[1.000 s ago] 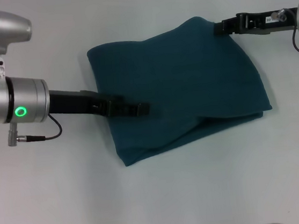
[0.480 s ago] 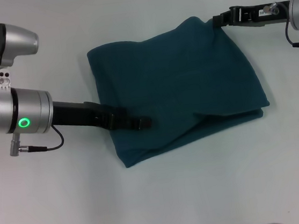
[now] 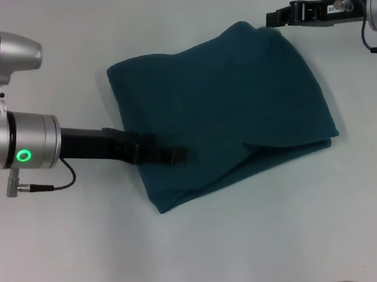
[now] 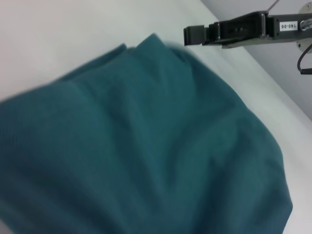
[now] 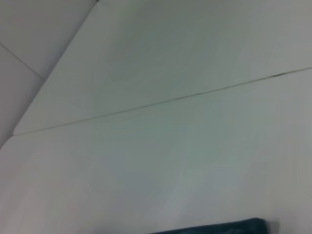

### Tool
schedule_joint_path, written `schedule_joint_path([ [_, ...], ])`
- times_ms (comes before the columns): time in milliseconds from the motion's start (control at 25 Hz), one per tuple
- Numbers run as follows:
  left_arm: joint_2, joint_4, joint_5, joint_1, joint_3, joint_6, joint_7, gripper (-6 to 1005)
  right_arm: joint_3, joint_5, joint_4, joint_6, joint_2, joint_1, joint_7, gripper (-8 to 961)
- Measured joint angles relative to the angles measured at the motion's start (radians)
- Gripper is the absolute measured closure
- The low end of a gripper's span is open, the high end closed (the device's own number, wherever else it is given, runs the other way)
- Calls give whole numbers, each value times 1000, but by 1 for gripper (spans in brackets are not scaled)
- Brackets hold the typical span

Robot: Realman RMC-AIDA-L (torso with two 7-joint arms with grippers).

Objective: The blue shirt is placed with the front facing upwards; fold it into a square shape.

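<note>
Since the earlier frames my right gripper (image 3: 271,18) has drawn off the far right corner of the blue shirt (image 3: 238,101); a second ago it lay against the cloth there, now it sits just beside that corner, apart from it, and slightly farther up the table (image 3: 86,261). That corner has settled flatter. My left gripper (image 3: 180,155) has barely shifted and remains on the cloth.

Present state: I find the shirt lying mid-table as a folded, roughly four-sided bundle, plain surface up, no lettering showing. Its outline is not yet square: the near left corner runs to a point toward me, the near right edge shows a loose overlapping flap, and the far edge bulges.

Left gripper: reaching in from the left, tips resting on the shirt's left-central area. Whether its fingers pinch fabric or only press on it I cannot tell.

Right gripper: the left wrist view shows it (image 4: 195,35) clear of the cloth with fingers apparently together, holding nothing. The right wrist view shows only bare table and a sliver of shirt.

Judgement: the folds are largely made and the step in hand is release and tidying. The next move calls for clearing the left gripper without dragging the top layer, then squaring the near edge.
</note>
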Motion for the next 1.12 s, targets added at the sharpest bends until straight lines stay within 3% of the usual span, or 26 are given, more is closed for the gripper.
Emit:
schedule_joint_path([
  [160,0,-43,-2,-7,-3,8,-1,35,-2,9,-39,-51,0,-6,-2,902],
  [480,-2,-87,-6,-49,-1,-21,-7,36,-7,12,-47,-169,-2,-8,-55,601],
  [1120,-4,17,-6,-107,9,-255,0,37,-96,6,-31,-306,16,-71,-153,618],
])
